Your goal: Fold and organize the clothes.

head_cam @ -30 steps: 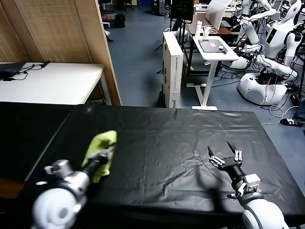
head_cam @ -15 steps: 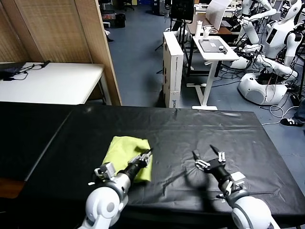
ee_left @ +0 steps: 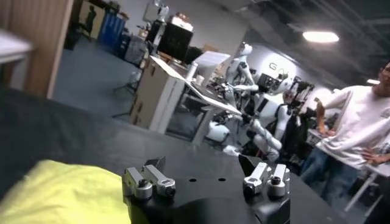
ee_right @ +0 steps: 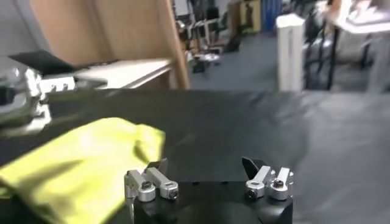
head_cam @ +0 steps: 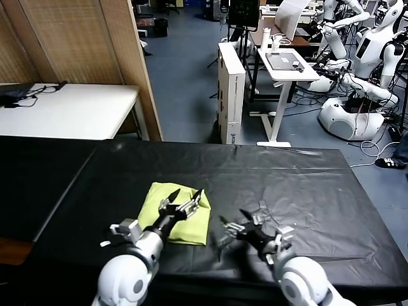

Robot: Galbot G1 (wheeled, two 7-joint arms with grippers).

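Both arms reach forward from the near edge, low and close together. The left pincer (head_cam: 182,203) points ahead and slightly right, its fingers spread wide with nothing between them. The right pincer (head_cam: 241,225) points left toward it, fingers also spread apart and holding nothing.

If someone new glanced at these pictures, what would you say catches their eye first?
The lime T-shirt, folded into a small bundle, stands out against the black table, lying near its front edge, left of middle. The left gripper is open just above the bundle, and the right gripper is open over bare cloth beside it. Behind the table, white robots crowd a workshop.
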